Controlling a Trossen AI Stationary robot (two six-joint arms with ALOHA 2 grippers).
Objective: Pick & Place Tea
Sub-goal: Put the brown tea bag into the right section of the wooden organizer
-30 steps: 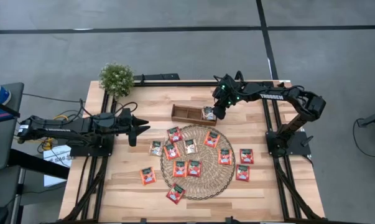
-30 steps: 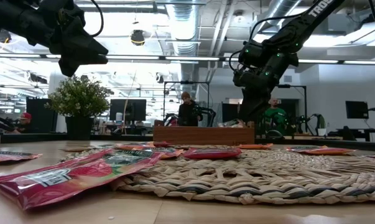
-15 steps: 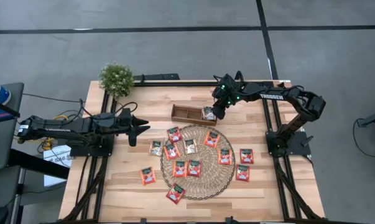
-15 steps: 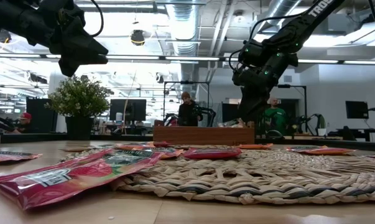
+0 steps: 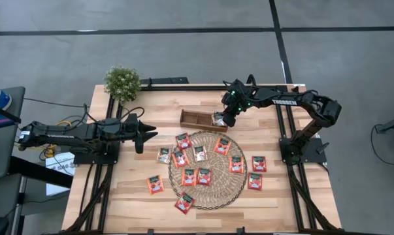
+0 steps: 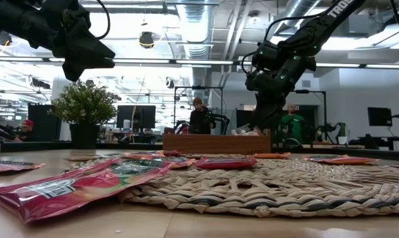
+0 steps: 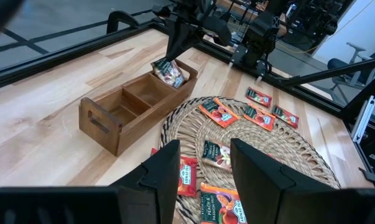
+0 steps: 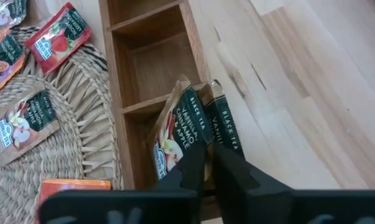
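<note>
The light wooden table [image 5: 131, 196] holds a round woven straw mat [image 5: 216, 189] covered with small square red tea sachets [image 5: 204, 175]. The little brown wooden tray [image 5: 197, 120] has two beige sachets [image 8: 175, 134] standing in its end box. The right gripper [image 8: 206, 163] is closed, pinching between them. The left gripper [image 7: 204, 163] hangs partly open, empty.
</note>
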